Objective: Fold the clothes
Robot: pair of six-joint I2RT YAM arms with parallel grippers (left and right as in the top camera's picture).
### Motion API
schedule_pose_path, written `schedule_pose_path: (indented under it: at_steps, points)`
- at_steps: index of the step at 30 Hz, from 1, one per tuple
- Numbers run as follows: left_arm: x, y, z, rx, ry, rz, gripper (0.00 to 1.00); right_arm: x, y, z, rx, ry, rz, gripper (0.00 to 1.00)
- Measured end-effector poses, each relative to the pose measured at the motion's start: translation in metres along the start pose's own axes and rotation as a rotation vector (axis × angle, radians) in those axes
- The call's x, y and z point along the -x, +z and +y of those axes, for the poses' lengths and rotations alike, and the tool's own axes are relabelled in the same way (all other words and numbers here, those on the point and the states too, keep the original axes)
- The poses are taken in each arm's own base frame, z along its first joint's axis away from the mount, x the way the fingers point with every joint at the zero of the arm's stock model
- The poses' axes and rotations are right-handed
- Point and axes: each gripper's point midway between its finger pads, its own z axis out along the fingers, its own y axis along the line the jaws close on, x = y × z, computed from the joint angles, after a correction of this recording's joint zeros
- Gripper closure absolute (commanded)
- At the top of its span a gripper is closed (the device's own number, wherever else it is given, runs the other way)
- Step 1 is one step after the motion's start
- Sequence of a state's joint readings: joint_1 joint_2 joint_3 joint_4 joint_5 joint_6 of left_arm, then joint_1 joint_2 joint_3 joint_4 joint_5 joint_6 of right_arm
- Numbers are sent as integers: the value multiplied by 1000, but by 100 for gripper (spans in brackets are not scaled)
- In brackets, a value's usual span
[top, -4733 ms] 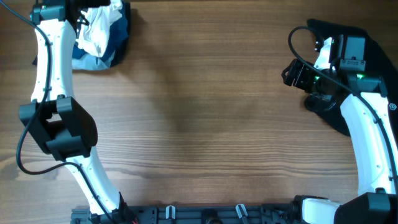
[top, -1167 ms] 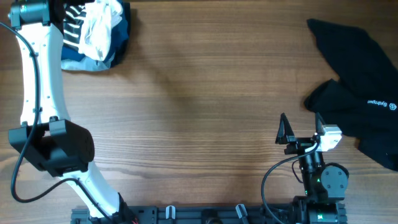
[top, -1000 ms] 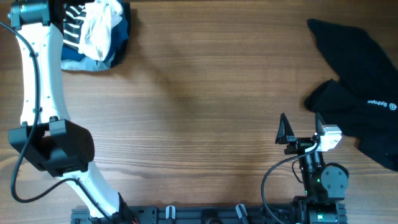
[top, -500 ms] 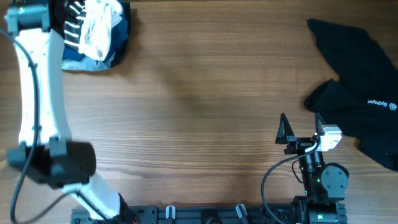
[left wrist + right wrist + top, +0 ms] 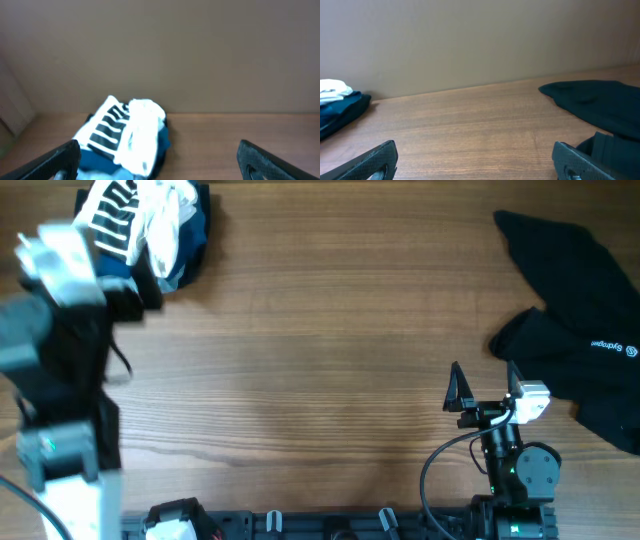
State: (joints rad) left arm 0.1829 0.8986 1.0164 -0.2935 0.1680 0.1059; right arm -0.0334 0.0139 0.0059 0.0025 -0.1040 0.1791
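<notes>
At the far left corner of the table (image 5: 320, 330), the white T-shirt (image 5: 160, 215) lay bunched in a heap, striped print showing on its left side. It rested on top of a blue garment (image 5: 190, 235). A black garment (image 5: 560, 270) was spread at the far right, well apart from the heap.

Left fingers (image 5: 55, 160): spread wide, nothing between them. From the wrist view they faced the heap without touching it. The left arm was blurred overhead.

Right fingers (image 5: 455, 388): also wide apart and empty, parked low near the front edge, just beside the black garment's sleeve.

Judgement: no fold made yet; the step in hand was drawing the empty left arm back from the heap.

Notes for getting the T-shirt out well:
- pinch white cloth only, at a high fold or an edge, so the blue garment stays behind
- lift before dragging, or both will travel together
- carry it to the bare wood mid-table
- bring the right arm in to take a second edge and spread the shirt flat before any fold
</notes>
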Motion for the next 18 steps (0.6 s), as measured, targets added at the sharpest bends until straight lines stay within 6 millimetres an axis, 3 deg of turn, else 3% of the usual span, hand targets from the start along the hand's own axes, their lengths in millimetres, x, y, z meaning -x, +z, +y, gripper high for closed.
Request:
schedule_pose_path:
  at_steps: [4,7,12,18]
  points:
    - [-56,-34,-12,-23,5,-27,0,0,0,0,0,0,-1,0]
    - [-80,-53,-18,-28,22,-119,0,0,0,0,0,0,-1,0]
    - [-117,-61,-22,-35,43,-239,0,0,0,0,0,0,-1,0]
    - [-151,-59,-29,-58,47,-256,0,0,0,0,0,0,-1,0]
